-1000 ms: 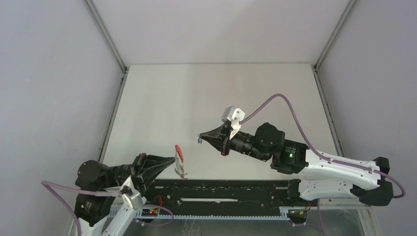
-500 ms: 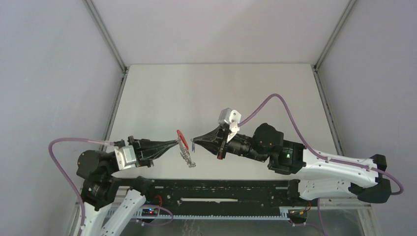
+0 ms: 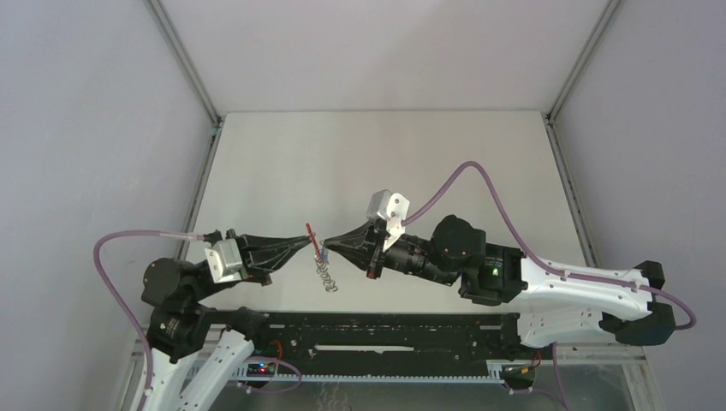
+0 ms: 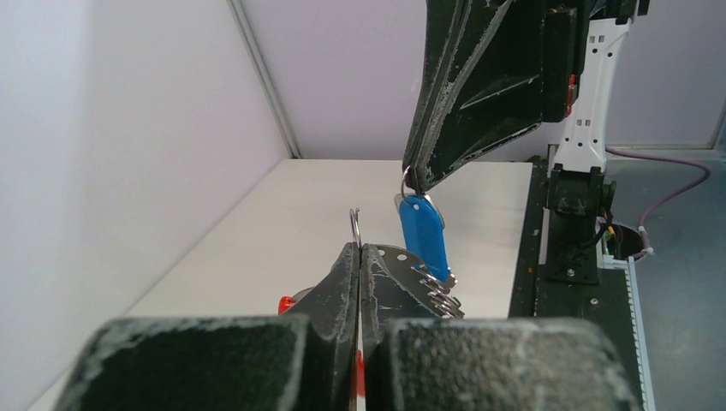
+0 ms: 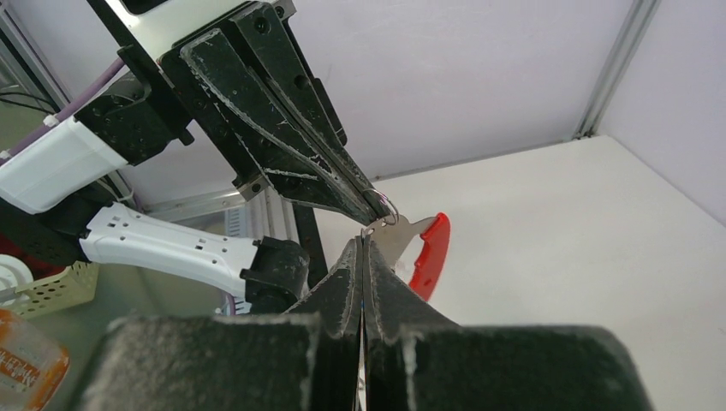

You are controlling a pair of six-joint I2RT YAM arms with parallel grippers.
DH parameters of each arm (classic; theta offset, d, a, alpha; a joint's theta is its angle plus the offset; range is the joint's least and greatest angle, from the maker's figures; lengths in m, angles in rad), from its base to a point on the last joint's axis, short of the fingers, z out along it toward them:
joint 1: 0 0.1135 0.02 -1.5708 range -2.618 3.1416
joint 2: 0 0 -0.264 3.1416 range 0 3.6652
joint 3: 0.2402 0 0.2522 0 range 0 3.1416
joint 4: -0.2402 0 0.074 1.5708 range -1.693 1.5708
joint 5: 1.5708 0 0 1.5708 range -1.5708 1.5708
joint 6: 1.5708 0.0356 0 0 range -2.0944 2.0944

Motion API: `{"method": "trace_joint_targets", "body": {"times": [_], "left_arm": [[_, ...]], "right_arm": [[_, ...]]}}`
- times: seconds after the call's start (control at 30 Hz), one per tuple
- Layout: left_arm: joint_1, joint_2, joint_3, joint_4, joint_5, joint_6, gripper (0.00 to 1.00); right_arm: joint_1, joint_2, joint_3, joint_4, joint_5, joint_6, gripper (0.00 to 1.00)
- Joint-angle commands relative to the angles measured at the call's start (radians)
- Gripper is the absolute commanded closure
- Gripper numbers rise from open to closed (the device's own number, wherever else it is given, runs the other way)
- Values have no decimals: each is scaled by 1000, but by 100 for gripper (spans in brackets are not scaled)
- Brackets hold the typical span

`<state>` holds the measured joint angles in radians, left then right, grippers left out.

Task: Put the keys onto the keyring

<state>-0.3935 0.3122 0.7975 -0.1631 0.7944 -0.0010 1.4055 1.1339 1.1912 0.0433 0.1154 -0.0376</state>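
Closest to the arm bases, the left gripper [image 4: 359, 250] is pinched fully closed on the keyring [image 4: 354, 224]. Its thin wire loop stands just above the fingertips, its red tag [image 3: 312, 231] sticks out beside them, and its grey metal cluster [image 3: 326, 277] dangles below. Just beyond, tip to tip with it, the right gripper [image 4: 410, 179] is clamped on the top of the blue key [image 4: 424, 233], which hangs beside the loop. Whether key and loop touch I cannot tell. Both are held above the pale table [image 3: 385, 154].

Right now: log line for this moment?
left tool shut on keyring | right tool shut on blue key | tools nose-to-nose mid-air
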Motion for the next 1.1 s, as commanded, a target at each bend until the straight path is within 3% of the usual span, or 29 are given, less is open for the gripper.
{"method": "trace_joint_targets", "body": {"times": [0.0, 1.07], "left_arm": [[-2, -14, -13, 26, -30, -1, 100], [-2, -20, -18, -21, -29, 104, 100]], "right_arm": [[19, 18, 51, 22, 23, -30, 100], [39, 83, 71, 98, 82, -67, 100]]}}
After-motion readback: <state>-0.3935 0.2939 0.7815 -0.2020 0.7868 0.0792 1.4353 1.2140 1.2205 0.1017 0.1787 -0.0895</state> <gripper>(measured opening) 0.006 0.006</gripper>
